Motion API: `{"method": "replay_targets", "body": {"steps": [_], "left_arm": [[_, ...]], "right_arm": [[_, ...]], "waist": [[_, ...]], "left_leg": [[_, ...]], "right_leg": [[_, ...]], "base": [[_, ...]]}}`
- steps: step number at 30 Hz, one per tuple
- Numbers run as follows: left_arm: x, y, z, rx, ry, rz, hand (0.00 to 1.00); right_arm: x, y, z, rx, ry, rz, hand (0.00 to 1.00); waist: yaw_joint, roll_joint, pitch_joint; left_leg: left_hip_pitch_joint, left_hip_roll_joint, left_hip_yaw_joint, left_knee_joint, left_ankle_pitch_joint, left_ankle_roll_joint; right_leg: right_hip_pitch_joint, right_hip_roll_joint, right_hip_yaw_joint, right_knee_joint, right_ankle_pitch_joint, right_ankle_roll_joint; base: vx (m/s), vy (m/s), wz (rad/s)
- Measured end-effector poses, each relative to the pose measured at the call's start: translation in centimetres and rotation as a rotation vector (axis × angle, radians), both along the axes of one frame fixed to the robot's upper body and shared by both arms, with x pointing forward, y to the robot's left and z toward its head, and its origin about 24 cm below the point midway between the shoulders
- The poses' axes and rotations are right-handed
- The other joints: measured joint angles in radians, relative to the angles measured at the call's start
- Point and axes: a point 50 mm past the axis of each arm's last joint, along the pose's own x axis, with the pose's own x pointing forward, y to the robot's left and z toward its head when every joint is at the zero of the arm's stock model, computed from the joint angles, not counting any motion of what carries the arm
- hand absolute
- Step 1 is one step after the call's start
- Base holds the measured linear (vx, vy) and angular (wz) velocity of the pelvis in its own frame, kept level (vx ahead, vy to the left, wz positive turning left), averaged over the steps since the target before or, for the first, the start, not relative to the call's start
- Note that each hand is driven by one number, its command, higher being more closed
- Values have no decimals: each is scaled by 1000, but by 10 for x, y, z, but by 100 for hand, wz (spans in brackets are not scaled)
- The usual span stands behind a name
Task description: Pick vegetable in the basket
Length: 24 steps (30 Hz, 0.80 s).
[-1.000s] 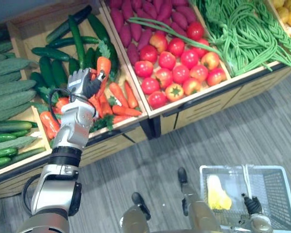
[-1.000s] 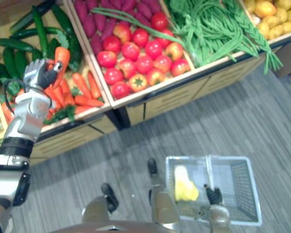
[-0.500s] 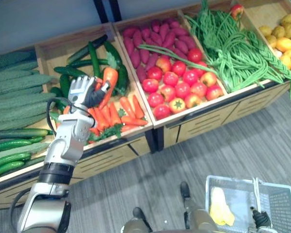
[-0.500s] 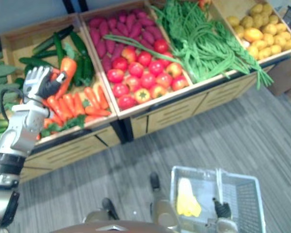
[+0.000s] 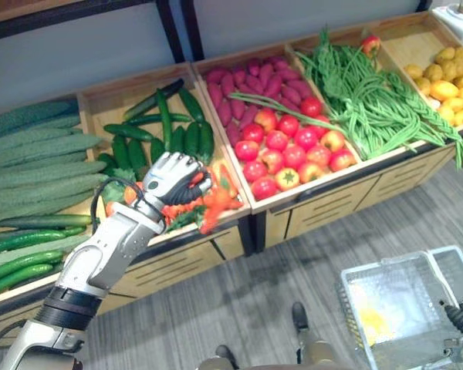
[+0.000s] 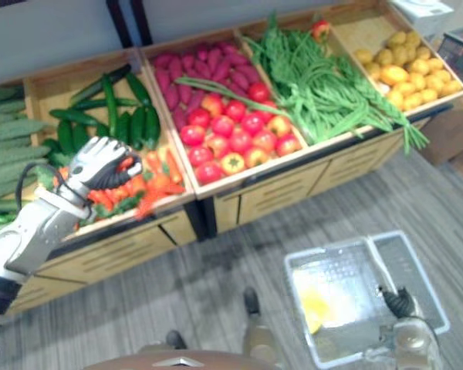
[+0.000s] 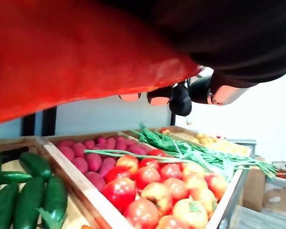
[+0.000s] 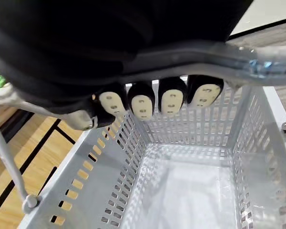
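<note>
My left hand (image 5: 170, 179) is shut on an orange carrot (image 5: 213, 206) over the front of the carrot crate (image 5: 174, 235). A loose carrot slants down toward the crate's front edge. In the left wrist view the held carrot (image 7: 62, 62) lies close across my palm, with the dark fingertips (image 7: 171, 98) curled past it. My right hand (image 6: 397, 302) is shut on the handle (image 8: 238, 59) of the grey wire basket (image 5: 355, 281), which hangs low at the right above the floor. A yellow item (image 6: 316, 310) lies in the basket.
Wooden crates run along the stand: cucumbers (image 5: 31, 162) at the left, dark cucumbers (image 5: 166, 127), tomatoes (image 5: 293, 150) with purple roots (image 5: 251, 89) behind them, long green beans (image 5: 378, 100), and yellow produce (image 5: 451, 73) at the far right. Grey plank floor (image 5: 239, 308) lies between the stand and the basket.
The camera has tilted up, so the whole picture has shifted. My left hand has turned partway, still holding its carrot, and a loose carrot now slants down by the crate's front edge.
</note>
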Motion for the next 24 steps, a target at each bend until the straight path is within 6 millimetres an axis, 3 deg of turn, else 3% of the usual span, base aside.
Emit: {"method": "replay_targets", "body": {"steps": [7,14,24], "left_arm": [[-14,-33,-3,16,6,-177,100],[-14,-53,-6,-11,16,-250,100],[-27,-87,-14,-24,77,-430,100]], "right_arm": [[7,3,18,-59,-41,89,100],[13,12,31,-103,-70,180,100],[46,35,63,-199,-106,477,100]], "waist": [[-1,0,-34],[-4,0,-48],[-3,9,-57]], "left_leg": [[24,21,62,63,-61,2],[40,45,102,123,-108,3],[79,85,166,172,-146,-14]], "right_leg": [[4,6,49,18,-1,6],[19,16,74,18,-2,7],[32,55,125,19,-7,-4]], "base": [[-6,5,-26],[-21,-16,-16],[-15,-27,-20]]}}
